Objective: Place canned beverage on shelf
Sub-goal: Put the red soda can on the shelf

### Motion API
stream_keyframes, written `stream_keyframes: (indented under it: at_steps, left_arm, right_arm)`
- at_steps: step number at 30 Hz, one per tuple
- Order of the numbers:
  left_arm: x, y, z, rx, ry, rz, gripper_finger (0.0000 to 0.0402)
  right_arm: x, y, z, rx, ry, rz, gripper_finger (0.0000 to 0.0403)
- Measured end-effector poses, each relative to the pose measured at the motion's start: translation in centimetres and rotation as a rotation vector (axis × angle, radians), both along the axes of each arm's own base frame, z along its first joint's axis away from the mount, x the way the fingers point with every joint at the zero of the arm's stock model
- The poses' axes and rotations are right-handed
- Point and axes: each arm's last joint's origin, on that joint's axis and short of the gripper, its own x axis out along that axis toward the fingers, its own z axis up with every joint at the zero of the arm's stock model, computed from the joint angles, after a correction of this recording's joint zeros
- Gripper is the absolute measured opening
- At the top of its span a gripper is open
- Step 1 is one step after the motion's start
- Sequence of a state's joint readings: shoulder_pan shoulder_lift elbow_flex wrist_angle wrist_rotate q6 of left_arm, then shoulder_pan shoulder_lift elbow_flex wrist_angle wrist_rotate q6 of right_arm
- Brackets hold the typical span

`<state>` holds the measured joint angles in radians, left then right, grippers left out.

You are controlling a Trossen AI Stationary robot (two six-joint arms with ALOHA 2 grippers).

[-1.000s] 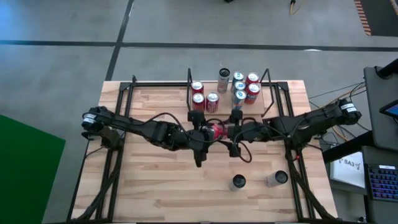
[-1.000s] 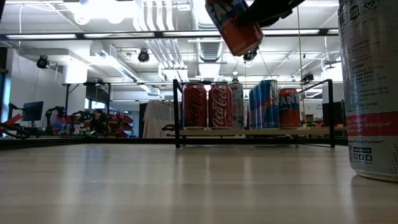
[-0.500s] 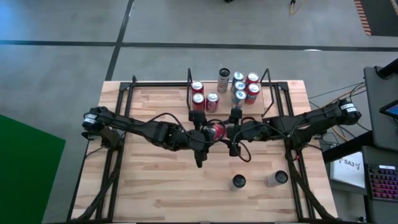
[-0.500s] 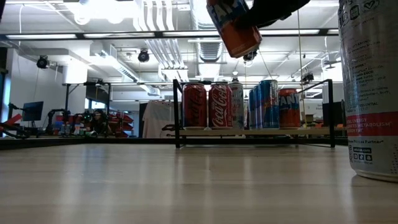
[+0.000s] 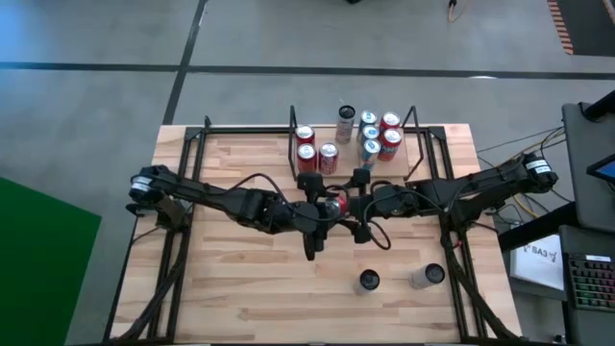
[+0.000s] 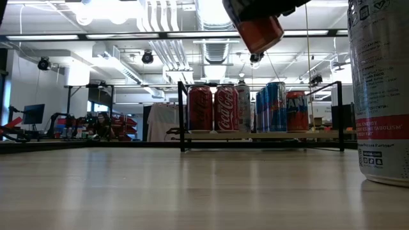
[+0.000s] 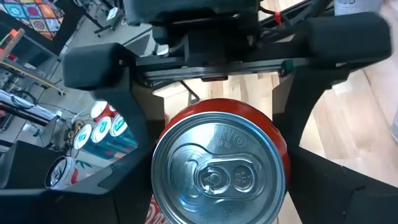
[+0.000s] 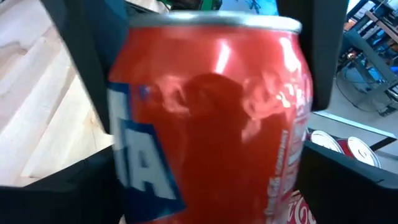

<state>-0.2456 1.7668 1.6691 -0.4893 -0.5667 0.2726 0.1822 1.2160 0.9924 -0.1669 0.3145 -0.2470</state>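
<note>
Above mid-table, the red can (image 5: pixel 332 204) hangs between both grippers, lifted slightly higher than before. Left gripper (image 5: pixel 322 206) clamps it; right gripper (image 5: pixel 352 204) spreads wide—handover underway. Shelf (image 5: pixel 417 142) awaits behind.

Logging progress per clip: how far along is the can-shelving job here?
Done: several cans stand on the shelf. In hand: a red can hangs above the table's middle, gripped by the left end effector, with the right end effector at it too, short of the shelf. Left: setting it on the shelf; two more cans wait on the table.
</note>
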Motion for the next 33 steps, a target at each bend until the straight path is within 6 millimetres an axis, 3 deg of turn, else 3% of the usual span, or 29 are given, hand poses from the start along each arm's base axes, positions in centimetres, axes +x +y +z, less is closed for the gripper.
stream_keyframes:
  at_steps: [7, 13, 19, 24, 33]
  left_arm:
    - [0.0, 0.1, 0.0, 0.033, 0.012, -0.006, 0.0315]
    - [0.0, 0.1, -0.2, 0.03, 0.026, -0.042, 0.0353]
    - [-0.9, 0.3, -2.5, 0.013, 0.037, -0.039, 0.0353]
    - [-3.0, 0.8, -3.7, -0.047, -0.12, -0.026, 0.0344]
    - [-7.9, 2.0, -6.2, -0.111, -0.477, -0.05, 0.0338]
  right_arm:
    - [0.0, -0.3, -0.1, -0.012, 0.006, -0.034, 0.0279]
    - [-0.4, -1.5, -0.7, -0.015, 0.07, -0.084, 0.028]
    - [-1.7, -2.8, -3.0, 0.04, 0.067, -0.145, 0.028]
    - [-3.1, -3.0, -4.2, 0.081, -0.041, -0.162, 0.028]
    - [-3.6, -3.0, -3.4, 0.116, -0.278, -0.135, 0.028]
